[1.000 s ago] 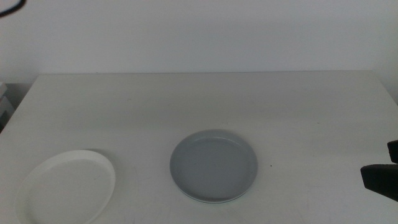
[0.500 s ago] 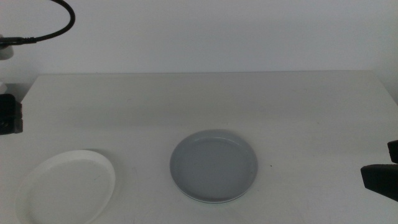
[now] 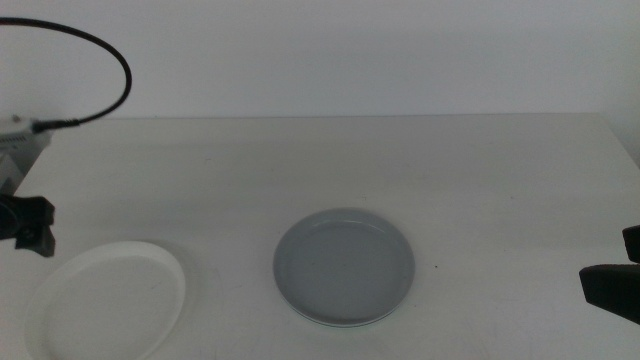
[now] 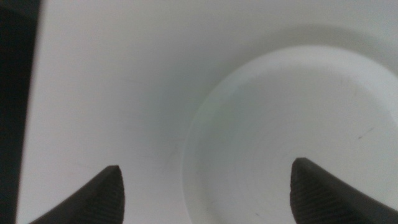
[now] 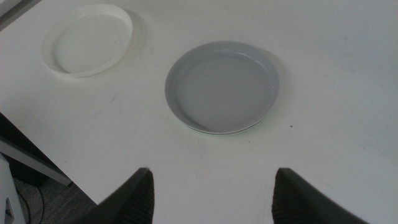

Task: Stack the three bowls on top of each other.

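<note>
Bowls: 2 stacked at centre, white one not yet picked

White bowl (image 3: 106,300) sits alone at table's (image 3: 330,160) near-left corner, flat, rim up. Left gripper (image 4: 205,186) hovers over it, jaws spread wide w/ nothing between; in the wrist view one jaw is over bare table, the other over the bowl's inside, so the rim edge lies between them. Prob lined up that way to pinch the low rim, since a dish this flat offers no other hold. In middle view only the dark wrist block and cable show at the left edge, just behind the white bowl.

Centre: grey-blue bowl (image 3: 344,266) lies nested on a paler one, thin mint green bowl (image 3: 335,322) edge peeking under its near rim. Stack looks level and centred, good base for the last dish.

Right gripper (image 5: 211,186) waits high at the table's right edge, jaws apart, empty, well clear of the stack.

Judgement: abt two-thirds done; remaining = grab white, carry right, drop on the stack.
</note>
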`<action>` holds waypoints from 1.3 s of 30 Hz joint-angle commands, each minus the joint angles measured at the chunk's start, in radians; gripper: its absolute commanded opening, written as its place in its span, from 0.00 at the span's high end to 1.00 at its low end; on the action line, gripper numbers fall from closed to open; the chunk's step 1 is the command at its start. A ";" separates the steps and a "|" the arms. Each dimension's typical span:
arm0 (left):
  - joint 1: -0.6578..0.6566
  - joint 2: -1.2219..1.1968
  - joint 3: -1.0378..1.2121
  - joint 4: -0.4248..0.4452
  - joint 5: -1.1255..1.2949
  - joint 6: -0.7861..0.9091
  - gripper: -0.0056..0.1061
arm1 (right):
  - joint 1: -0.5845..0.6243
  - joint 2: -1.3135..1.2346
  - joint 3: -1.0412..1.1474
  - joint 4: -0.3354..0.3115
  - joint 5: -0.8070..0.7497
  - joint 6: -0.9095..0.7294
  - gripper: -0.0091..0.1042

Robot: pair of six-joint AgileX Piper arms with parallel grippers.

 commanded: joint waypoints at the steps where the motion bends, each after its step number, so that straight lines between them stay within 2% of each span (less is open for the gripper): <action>1: 0.002 0.015 -0.025 -0.020 -0.037 0.016 0.16 | -0.007 -0.002 -0.022 0.018 -0.052 -0.003 0.49; 13: 0.002 0.162 0.024 -0.048 -0.110 0.070 0.16 | -0.007 -0.002 -0.022 0.018 -0.052 -0.003 0.49; 18: 0.002 0.207 0.024 -0.073 -0.151 0.151 0.16 | -0.007 -0.002 -0.022 0.018 -0.052 -0.003 0.49; 27: 0.002 0.292 0.024 -0.087 -0.189 0.154 0.16 | -0.007 -0.002 -0.022 0.018 -0.052 -0.003 0.49; 29: 0.002 0.310 0.024 -0.091 -0.186 0.154 0.22 | -0.007 -0.002 -0.022 0.018 -0.052 -0.003 0.49; 30: 0.002 0.319 0.024 -0.091 -0.186 0.154 0.28 | -0.007 -0.002 -0.022 0.018 -0.052 -0.003 0.49; 32: 0.002 0.331 0.024 -0.092 -0.185 0.154 0.43 | -0.007 -0.002 -0.022 0.018 -0.052 -0.003 0.49; 37: 0.002 0.333 0.023 -0.092 -0.172 0.140 0.85 | -0.007 -0.002 -0.022 0.018 -0.052 -0.003 0.49; 39: 0.002 0.321 0.023 -0.090 -0.170 0.138 0.95 | -0.007 -0.002 -0.022 0.018 -0.052 -0.003 0.49</action>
